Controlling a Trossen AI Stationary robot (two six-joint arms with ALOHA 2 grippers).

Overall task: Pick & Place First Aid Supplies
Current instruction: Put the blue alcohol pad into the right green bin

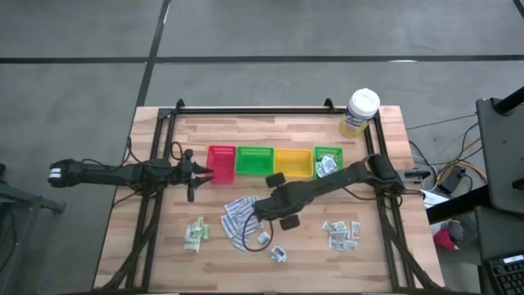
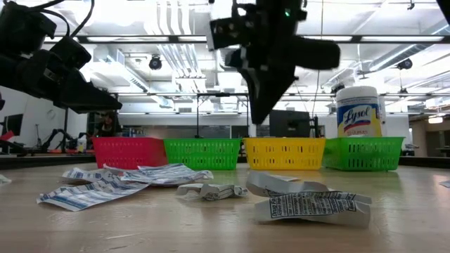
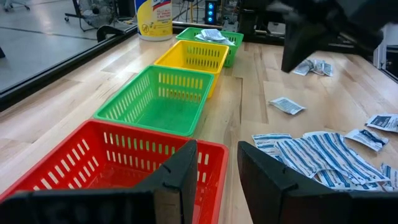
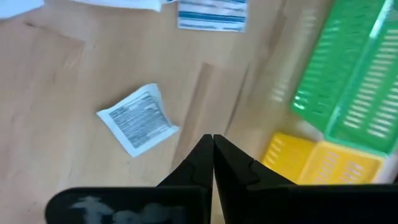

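Spanning a grey floor, butcher-block table (image 1: pixel 385 246) carries scattered packets (image 1: pixel 237 215) near the yellow tray (image 1: pixel 292 162). Right gripper (image 4: pixel 212 142) above them pressed together, empty; left gripper (image 3: pixel 216 163) spread beside red tray (image 3: pixel 74 168).

A light wooden table (image 1: pixel 385 246) carries a row of red (image 1: pixel 221 164), green (image 1: pixel 254 161), yellow (image 1: pixel 293 162) and small green (image 1: pixel 328 161) trays, with a white-lidded tub (image 1: pixel 359 112) near its far right corner. Paper packets (image 1: pixel 341 233) and white printed strips (image 1: pixel 238 217) lie scattered across the near half.
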